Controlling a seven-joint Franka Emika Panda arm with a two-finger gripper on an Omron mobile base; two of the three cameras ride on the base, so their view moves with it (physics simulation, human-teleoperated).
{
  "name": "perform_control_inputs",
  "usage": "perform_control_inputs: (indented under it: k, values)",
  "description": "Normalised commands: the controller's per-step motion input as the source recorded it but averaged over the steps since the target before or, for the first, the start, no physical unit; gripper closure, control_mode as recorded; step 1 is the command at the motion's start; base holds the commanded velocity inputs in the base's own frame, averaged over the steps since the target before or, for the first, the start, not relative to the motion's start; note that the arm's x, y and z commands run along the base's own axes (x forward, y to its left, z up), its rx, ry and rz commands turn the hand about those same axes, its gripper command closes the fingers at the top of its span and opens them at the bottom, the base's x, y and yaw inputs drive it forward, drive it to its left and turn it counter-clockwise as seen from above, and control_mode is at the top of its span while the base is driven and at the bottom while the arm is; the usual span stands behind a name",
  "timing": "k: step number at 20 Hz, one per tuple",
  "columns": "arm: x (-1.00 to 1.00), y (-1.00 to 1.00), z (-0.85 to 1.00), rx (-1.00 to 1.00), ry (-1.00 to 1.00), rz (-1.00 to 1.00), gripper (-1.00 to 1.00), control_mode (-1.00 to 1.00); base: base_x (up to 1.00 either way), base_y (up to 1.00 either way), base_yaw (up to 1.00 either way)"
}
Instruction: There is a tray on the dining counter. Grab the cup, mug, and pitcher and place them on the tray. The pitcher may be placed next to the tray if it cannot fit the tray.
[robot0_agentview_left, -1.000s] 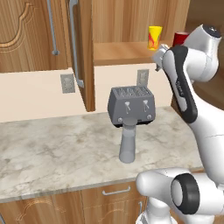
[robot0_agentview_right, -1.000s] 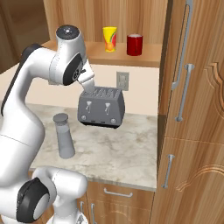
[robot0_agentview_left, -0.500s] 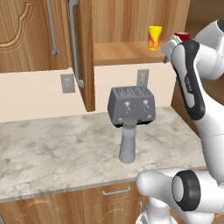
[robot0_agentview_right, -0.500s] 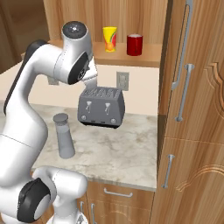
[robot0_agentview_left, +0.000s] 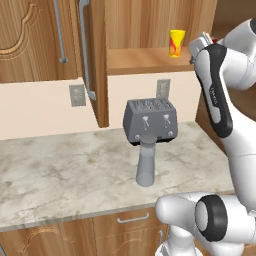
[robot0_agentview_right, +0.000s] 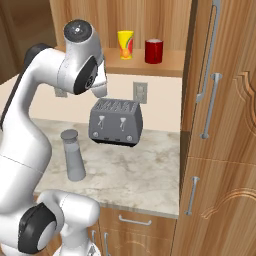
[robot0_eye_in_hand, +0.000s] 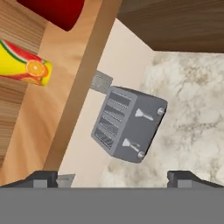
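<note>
1. Left base view: yellow cup (robot0_agentview_left: 176, 42) upright on the wooden shelf (robot0_agentview_left: 145, 60), near the raised arm's hand. Looks light, rigid and smooth, probably slippery; best pinched across the mid-body, since no handle. Grey pitcher (robot0_agentview_left: 146, 160) upright on the marble worktop (robot0_agentview_left: 60, 170) in front of the boxy toaster (robot0_agentview_left: 150, 120); tall, likely tippy; better taken low on the tapering body than at the narrow neck.

2. Right base view: red mug (robot0_agentview_right: 154, 50) just beside the cup on the same shelf, apart from it. Squat, glossy, stiff; side handle not discernible here, so a grip across the body seems safest. Pitcher matte, plain, left of the toaster.

3. Hand view: end effector (robot0_eye_in_hand: 118, 177) spread wide, nothing between the tips. Cup's fruit-patterned side and a slice of the mug near the frame's edge; ribbed toaster slots and veined marble further along.
</note>
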Motion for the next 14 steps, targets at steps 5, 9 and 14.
perform_control_inputs:
  k: [5,9,14]
  values:
    - [0.05,-0.29,0.18,0.06,-0.04,-0.02,-1.0,-1.0,0.0,0.0,0.0]
    - [0.12,-0.27,0.21,0.07,-0.09,-0.03,-1.0,-1.0,0.0,0.0,0.0]
    - [0.18,-0.24,0.25,0.06,-0.07,-0.03,-1.0,-1.0,0.0,0.0,0.0]
